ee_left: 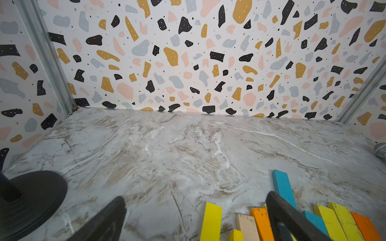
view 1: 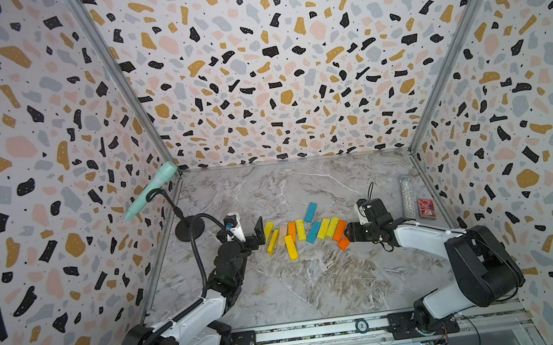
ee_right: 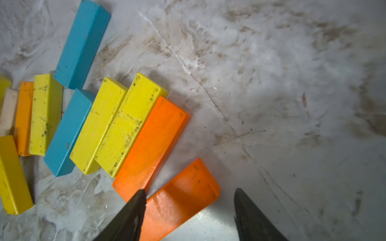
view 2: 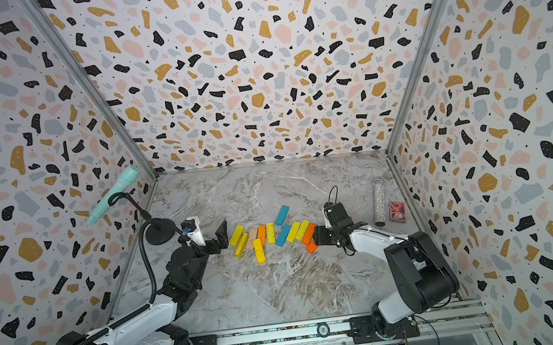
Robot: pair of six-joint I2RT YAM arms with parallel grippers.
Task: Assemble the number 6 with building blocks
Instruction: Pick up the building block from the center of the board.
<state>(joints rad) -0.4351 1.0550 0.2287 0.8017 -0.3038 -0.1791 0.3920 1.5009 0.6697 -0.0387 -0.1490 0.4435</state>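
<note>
building blocks [view 1: 304, 231] in a row, tube [view 1: 408, 198] left of box [view 1: 426, 209]

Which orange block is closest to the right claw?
The orange block lying apart, right at the right gripper; the other orange blocks lie against yellow ones.

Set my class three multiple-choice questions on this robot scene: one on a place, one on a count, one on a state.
1. The glittery tube stands
A. among the blocks
B. beside the red patterned box
C. against the back wall

2. How many blue blocks are there?
A. one
B. four
C. two

3. The right gripper's fingers are
A. apart, around an orange block lying flat
B. shut on a yellow block
C. shut on nothing

Answers:
1 B: tube and box stand side by side in both top views.
2 C: one lies just beyond the row, another within it.
3 A: the right wrist view shows the block's end between the spread fingers.
</note>
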